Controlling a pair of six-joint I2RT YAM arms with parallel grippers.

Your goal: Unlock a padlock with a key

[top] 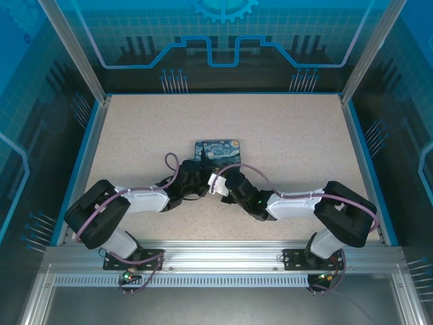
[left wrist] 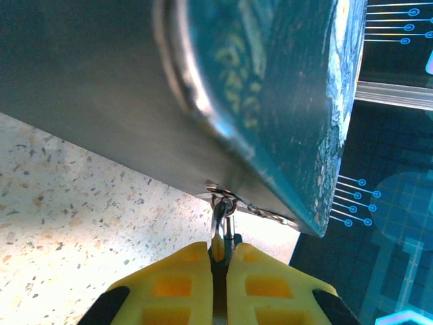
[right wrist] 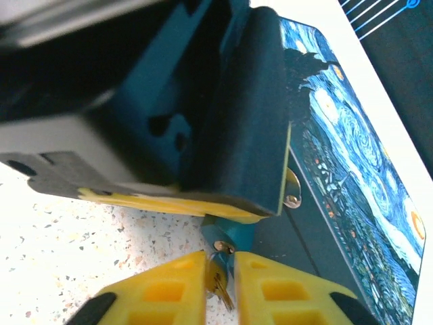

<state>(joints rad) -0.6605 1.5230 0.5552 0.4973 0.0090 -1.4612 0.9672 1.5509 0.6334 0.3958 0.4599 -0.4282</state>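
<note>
The padlock [right wrist: 237, 233], teal-bodied, hangs by its thin shackle [left wrist: 219, 220] from the hasp of a starry-night tin [top: 218, 150]. My left gripper [left wrist: 220, 249] is shut on the padlock's body, its yellow pads pressed together below the shackle. In the right wrist view, the left gripper's dark fingers [right wrist: 223, 135] sit over the padlock. The brass keyhole [right wrist: 222, 247] faces my right gripper [right wrist: 220, 264]. That gripper is closing on the small key [right wrist: 220, 281], which sits just below the keyhole. From above, both grippers [top: 196, 172] [top: 223, 179] meet at the tin's near edge.
The tin's painted lid [right wrist: 352, 189] faces up above the speckled table [top: 284, 128]. Blue-edged walls and metal posts [top: 352, 74] enclose the table on three sides. Both arms reach inward from their bases at the near rail [top: 223, 254].
</note>
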